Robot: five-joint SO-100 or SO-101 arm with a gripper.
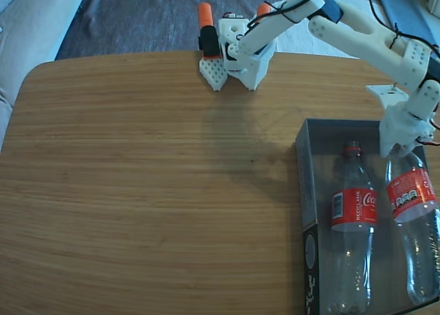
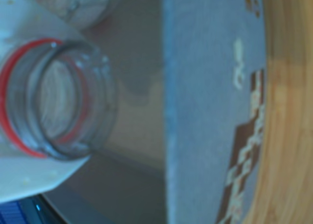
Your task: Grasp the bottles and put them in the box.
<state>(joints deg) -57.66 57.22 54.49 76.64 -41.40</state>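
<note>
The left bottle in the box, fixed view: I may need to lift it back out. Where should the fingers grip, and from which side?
Probably the narrow neck just below the red ring, coming straight down from above. The left bottle lies flat in the box, neck toward the table's far edge. The box wall and the second bottle flank its wide body, while the neck leaves room for the fingers.

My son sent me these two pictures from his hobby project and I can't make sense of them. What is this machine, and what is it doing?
It is a small white robot arm on a wooden table. The fixed view looks down from above; the wrist view comes from a camera riding on the arm. A grey box holds two Coca-Cola bottles lying flat. The claw is at the neck of the second bottle, over the box's right side. The blurred wrist view shows that bottle's open mouth close up.
</note>
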